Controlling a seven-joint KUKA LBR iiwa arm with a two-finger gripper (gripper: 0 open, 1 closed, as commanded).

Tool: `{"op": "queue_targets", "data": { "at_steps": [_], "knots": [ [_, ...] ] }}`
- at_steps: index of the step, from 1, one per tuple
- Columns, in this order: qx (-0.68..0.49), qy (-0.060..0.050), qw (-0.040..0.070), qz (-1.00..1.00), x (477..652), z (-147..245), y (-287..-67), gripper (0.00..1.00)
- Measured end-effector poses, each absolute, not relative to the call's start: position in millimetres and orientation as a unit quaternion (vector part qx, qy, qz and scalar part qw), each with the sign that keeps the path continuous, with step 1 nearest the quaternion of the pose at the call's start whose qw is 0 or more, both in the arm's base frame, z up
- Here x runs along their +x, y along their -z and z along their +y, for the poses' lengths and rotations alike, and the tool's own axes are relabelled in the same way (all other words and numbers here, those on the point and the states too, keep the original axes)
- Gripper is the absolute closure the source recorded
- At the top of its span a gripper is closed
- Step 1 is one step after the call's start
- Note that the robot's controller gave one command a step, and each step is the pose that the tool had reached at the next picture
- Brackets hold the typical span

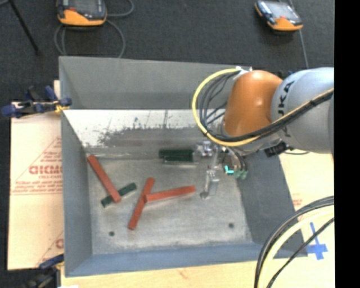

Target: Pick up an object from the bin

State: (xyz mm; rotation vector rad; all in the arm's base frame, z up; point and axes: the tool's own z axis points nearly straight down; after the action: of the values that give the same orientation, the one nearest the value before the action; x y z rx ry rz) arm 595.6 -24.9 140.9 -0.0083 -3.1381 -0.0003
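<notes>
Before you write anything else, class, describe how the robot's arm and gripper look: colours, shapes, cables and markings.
The arm is a rounded silver-grey body with dark lettering on it. An orange domed cover caps its wrist, ringed by looping yellow and black cables. The gripper is slim bare metal, with a small green part beside it.

Robotics lab or test cell. Evidence: industrial arm (306,107) w/ KUKA lettering, orange cover (250,104) & looped yellow-black cables (195,107) at right of frame. Grey metal bin (152,84) mid-frame, floor scuffed, w/ a few red sticks (103,177) & dark green blocks (179,154) as test pieces. Two orange-black units (81,11) w/ leads lie on dark carpet (169,28) along the top edge.
</notes>
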Motion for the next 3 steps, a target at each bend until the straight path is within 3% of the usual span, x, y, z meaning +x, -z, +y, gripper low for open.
{"op": "queue_targets", "data": {
  "at_steps": [1, 2, 3],
  "knots": [
    [0.190, 0.001, 0.000, -0.982, 596.8, 44, -69, 0.00],
    [0.278, 0.000, -0.004, -0.961, 595.0, 63, -102, 0.00],
    [0.409, -0.001, -0.003, -0.913, 595.4, 61, -101, 0.00]
  ]
}}
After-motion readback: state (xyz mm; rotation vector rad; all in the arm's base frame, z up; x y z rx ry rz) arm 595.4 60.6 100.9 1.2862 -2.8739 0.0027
